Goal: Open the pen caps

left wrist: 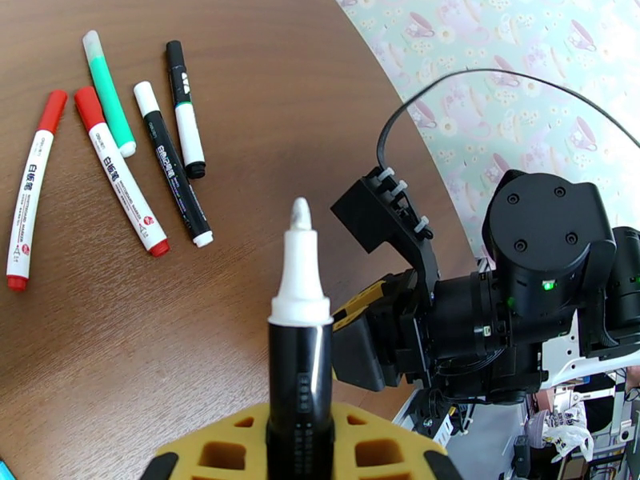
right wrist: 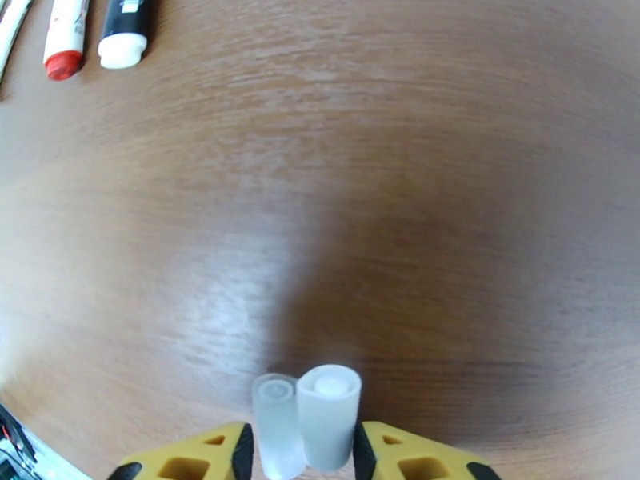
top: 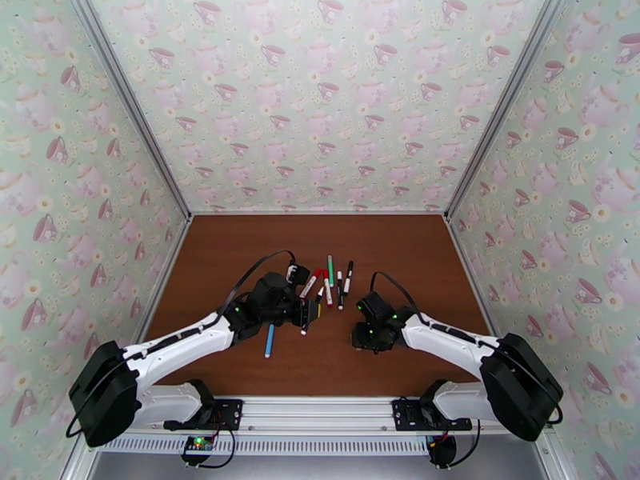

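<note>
- Table (top: 240, 258): brown woodgrain.
- Walls (top: 320, 98): pale green, teacup print.
- Uncapped pen (left wrist: 300, 370): black barrel, white neck.
- Pen caps (right wrist: 328, 414): translucent white.
- Right gripper fingers (right wrist: 200, 458): yellow.

A robot test booth: teacup-papered walls (top: 320, 98) enclose a wooden table (top: 320, 362).

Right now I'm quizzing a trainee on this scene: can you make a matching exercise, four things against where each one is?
1 bare-tipped black marker
2 white cap
3 green marker
4 blue marker

A lying alone, apart from the others
B between the fingers of the right gripper
C clamped in the left gripper
D lying in the row of markers

Pairs: 1-C, 2-B, 3-D, 4-A
</note>
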You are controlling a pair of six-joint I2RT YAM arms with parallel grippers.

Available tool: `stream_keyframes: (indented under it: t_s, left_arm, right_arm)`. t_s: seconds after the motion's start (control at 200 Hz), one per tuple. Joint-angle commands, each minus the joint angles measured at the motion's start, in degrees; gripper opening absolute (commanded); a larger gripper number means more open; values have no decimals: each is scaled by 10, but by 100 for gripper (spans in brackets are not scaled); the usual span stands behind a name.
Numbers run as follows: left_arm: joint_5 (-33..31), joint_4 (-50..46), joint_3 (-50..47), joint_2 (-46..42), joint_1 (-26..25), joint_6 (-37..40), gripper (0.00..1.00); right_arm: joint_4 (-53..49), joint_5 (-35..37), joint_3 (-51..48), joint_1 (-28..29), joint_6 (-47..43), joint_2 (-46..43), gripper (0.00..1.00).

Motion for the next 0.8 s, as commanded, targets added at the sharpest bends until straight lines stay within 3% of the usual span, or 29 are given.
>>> stream_keyframes:
  t_s: [0.0,0.245,0.796]
  left_arm:
    - [5,4,-8,-15,1,0,0]
    - [5,1,-11,-17,0,2,0]
    - [1,-6,-10,-19,1,6,0]
  right_arm:
    - [-28,50,28,18,23,19,37]
    - [-37,75,57,44,31,51,39]
    - [-7,105,86,46,43,72,39]
